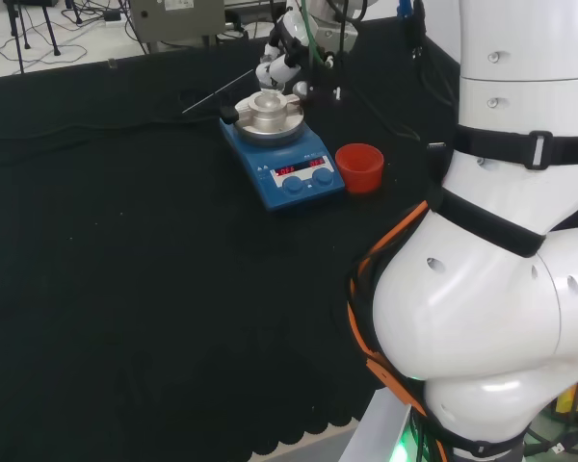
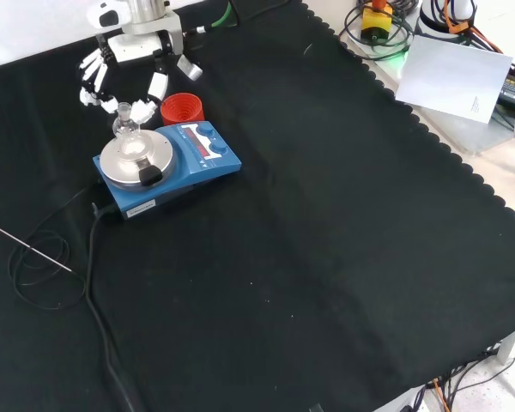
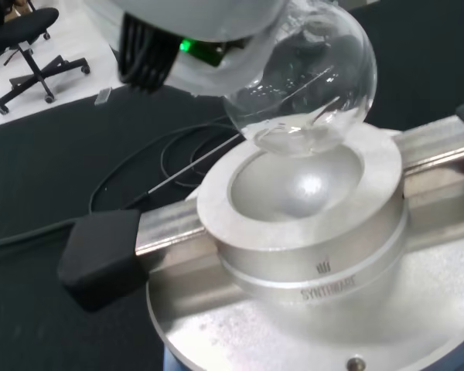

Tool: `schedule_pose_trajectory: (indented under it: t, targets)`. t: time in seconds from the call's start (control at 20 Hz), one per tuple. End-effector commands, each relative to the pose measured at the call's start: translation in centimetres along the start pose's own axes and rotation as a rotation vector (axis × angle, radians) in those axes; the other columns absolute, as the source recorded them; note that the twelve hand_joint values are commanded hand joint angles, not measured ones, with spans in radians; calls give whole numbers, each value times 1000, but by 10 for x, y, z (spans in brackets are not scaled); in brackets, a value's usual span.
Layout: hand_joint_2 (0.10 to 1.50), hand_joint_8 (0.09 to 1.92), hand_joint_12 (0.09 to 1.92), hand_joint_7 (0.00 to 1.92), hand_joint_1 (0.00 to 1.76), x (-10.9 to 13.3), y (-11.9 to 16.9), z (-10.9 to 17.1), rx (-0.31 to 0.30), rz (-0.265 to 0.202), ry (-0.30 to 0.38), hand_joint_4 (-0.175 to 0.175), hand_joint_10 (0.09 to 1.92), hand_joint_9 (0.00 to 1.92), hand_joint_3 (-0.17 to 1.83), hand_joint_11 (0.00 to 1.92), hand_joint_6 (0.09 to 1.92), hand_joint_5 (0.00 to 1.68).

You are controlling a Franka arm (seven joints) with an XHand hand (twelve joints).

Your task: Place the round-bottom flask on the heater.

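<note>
We see the flask [image 3: 301,81] hanging over the heater [image 2: 167,163], its round belly just above the metal bowl [image 3: 294,185] of the block, tilted and not yet seated. In the front view the neck sticks up at the hand [image 2: 124,81], fingers curled around it from above. So we call the hand grasping the flask by the neck, which keeps the belly free to drop into the bowl.

The heater sits on the black surface [image 2: 326,257] with its blue base toward the front view's right, and a red ring [image 2: 182,108] stands just beside it, bare. We judge that ring is the stand the flask belongs to, but cannot confirm it.

The bowl is rounded to match the belly, hence the approach from straight above. We judge the task is near done: lower, settle, let go. Risk as we read it: the tilt may land the glass on the bowl's rim instead of inside.

A thin rod [image 3: 193,162] and cables [image 2: 51,266] lie on the cloth beyond the heater, apart from the flask.
</note>
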State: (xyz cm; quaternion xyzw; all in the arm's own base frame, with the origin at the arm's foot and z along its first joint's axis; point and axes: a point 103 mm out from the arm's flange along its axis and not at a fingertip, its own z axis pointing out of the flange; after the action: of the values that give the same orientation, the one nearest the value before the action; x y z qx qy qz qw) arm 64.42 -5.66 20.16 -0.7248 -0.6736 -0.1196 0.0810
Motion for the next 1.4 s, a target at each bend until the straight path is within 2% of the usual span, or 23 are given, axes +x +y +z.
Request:
schedule_pose_trajectory:
  t: [0.05,1.4]
  targets:
    - [659,607,1296,583,1118,3,1,6,12,-4,-4,21,558,778,826,396,1046,1105]
    - [654,608,1295,583,1119,-5,4,24,45,-2,-10,19,558,778,834,396,1049,1106]
